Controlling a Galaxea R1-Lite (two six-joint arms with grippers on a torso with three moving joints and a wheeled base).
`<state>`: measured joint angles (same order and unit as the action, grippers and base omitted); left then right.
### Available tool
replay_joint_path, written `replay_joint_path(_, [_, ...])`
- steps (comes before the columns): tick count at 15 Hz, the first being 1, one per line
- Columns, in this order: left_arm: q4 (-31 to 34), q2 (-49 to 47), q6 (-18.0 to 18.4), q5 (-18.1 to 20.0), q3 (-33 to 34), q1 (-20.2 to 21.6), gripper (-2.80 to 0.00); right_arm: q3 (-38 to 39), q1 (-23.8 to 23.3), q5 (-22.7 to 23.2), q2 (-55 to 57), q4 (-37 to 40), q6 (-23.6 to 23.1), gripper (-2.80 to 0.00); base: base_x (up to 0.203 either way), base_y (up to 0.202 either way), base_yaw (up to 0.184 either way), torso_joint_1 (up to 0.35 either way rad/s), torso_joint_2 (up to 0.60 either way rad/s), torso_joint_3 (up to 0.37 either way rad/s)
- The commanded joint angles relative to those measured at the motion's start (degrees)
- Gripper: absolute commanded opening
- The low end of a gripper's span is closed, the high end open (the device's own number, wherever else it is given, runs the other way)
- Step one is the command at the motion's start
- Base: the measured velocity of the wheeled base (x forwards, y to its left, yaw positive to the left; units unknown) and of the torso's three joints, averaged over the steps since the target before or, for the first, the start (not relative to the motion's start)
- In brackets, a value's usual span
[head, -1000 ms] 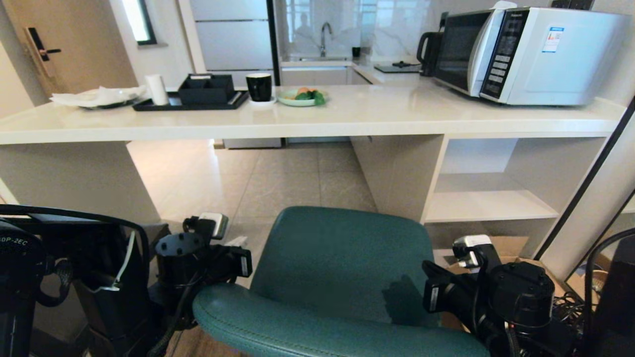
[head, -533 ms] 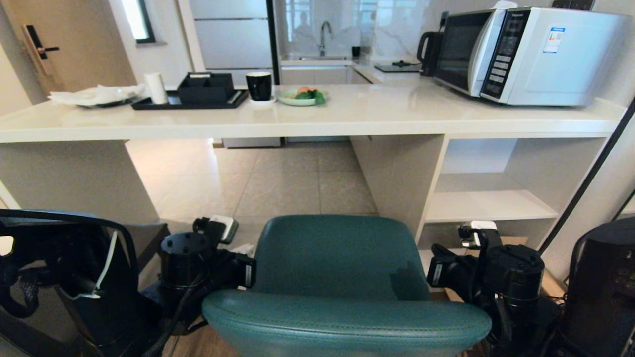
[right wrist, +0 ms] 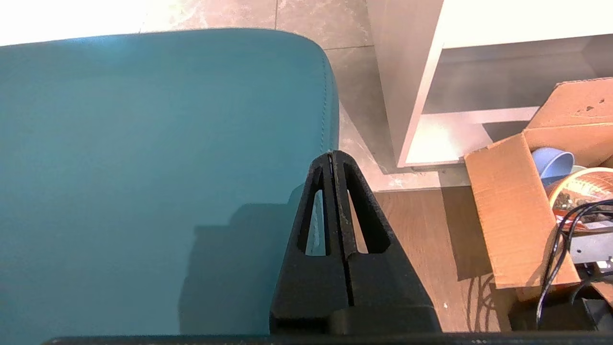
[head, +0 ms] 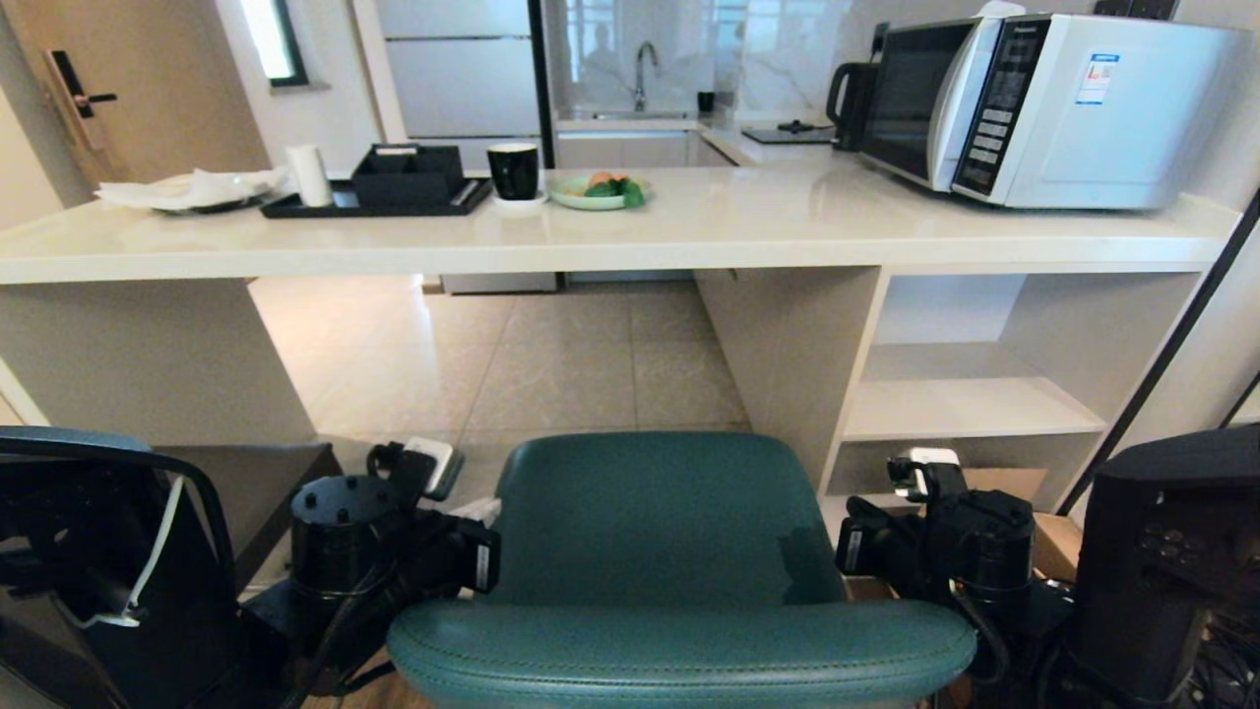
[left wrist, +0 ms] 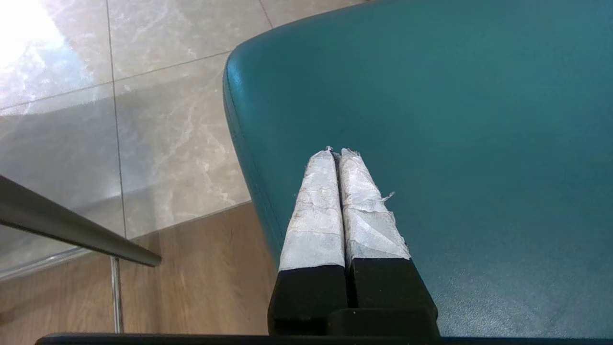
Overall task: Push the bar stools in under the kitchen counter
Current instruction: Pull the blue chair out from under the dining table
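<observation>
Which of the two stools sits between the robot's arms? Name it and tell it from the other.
The rounded teal stool, centred before the counter. The other, a dark stool, shows only at the left, behind the left arm.

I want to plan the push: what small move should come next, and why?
Probably a short straight push forward. The teal stool stands short of the counter, facing the open gap beneath it. The left gripper and right gripper, fingers shut, flank the seat just ahead of the backrest.
</observation>
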<state>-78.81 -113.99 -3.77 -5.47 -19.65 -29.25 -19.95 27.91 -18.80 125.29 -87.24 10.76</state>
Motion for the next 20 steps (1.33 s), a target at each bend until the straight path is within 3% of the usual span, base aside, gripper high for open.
replay_joint_path(1, [-0.9, 0.0, -0.1, -0.3, -0.6, 0.8, -2.8, 1.3, 1.8, -0.3, 1.0, -0.4, 0.0, -2.8, 0.0, 0.0, 0.0, 0.0, 0.0, 0.0])
replay_joint_path(8, [-1.0, -3.9, -0.2, -0.5, -3.9, 2.4, -2.8, 6.1, 7.9, -2.3, -3.1, -0.4, -0.1, -2.8, 0.0, 0.0, 0.0, 0.0, 0.0, 0.0])
replay_joint_path(20, [-0.9, 3.6, -0.3, 0.0, 4.8, -0.4, -2.8, -0.5, 2.9, -1.9, 3.9, -0.4, 0.0, -2.8, 0.0, 0.0, 0.0, 0.0, 0.0, 0.0])
